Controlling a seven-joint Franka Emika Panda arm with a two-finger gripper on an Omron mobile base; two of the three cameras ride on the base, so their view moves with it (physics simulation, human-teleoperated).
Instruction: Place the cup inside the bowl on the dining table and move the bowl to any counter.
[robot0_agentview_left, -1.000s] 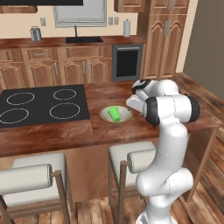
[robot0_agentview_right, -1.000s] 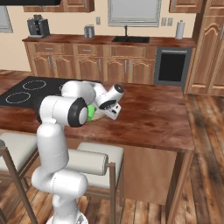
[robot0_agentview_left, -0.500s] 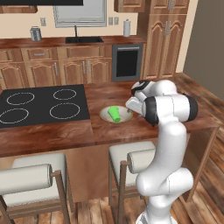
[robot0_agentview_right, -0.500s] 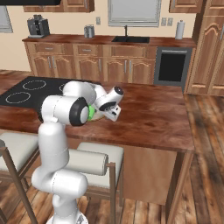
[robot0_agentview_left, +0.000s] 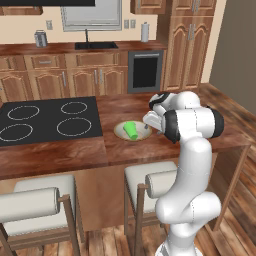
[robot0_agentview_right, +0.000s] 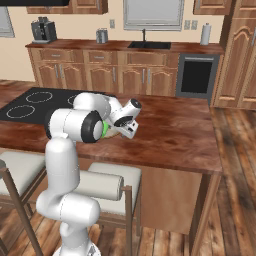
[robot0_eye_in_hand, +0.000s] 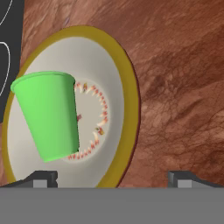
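The green cup (robot0_eye_in_hand: 48, 116) rests tilted inside the cream bowl (robot0_eye_in_hand: 114, 94), wide end up toward the cooktop. The tan-rimmed bowl (robot0_agentview_left: 120, 131) sits on the dining table (robot0_agentview_left: 125, 150), with the cup (robot0_agentview_left: 131, 130) in its middle. My gripper (robot0_eye_in_hand: 112, 179) hangs open just over the bowl's right rim. One fingertip (robot0_eye_in_hand: 43, 178) is over the bowl and the other over bare wood, and nothing is between them. From the base, the gripper (robot0_agentview_left: 146, 126) stands at the bowl's right edge. The arm hides most of the cup (robot0_agentview_right: 105, 130) in the right base view.
A black cooktop (robot0_agentview_left: 47, 120) is set into the table left of the bowl. Two white-cushioned stools (robot0_agentview_left: 37, 205) stand along the near edge. Across the aisle runs the wall counter (robot0_agentview_left: 60, 49) with a sink, grey canisters and a dark oven front.
The hand has sunk slightly toward the bowl's right rim. Cup and bowl have not moved, and the jaws stay wide.
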